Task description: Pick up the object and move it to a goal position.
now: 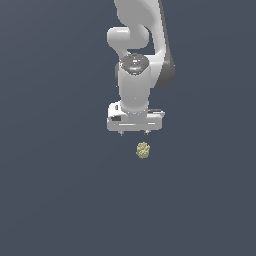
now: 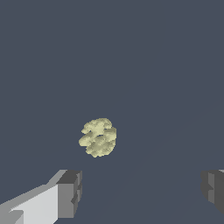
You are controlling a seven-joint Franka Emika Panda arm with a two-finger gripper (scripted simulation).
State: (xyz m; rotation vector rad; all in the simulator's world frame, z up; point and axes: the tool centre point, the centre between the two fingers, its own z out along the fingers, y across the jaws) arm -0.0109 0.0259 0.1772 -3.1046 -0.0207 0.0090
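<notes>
The object (image 1: 143, 150) is a small, knobbly, pale olive-yellow lump lying on the dark grey floor. In the exterior view it sits just below my white gripper (image 1: 134, 132), slightly toward that view's right. In the wrist view the object (image 2: 98, 137) lies beyond the gap between my two fingers, nearer the finger with the white body (image 2: 70, 192) than the other fingertip (image 2: 214, 190). My gripper (image 2: 142, 192) is open wide and empty. Nothing touches the object.
A plain dark grey floor (image 1: 55, 190) fills both views. The white arm (image 1: 137, 45) rises above the gripper in the exterior view. No goal marker shows.
</notes>
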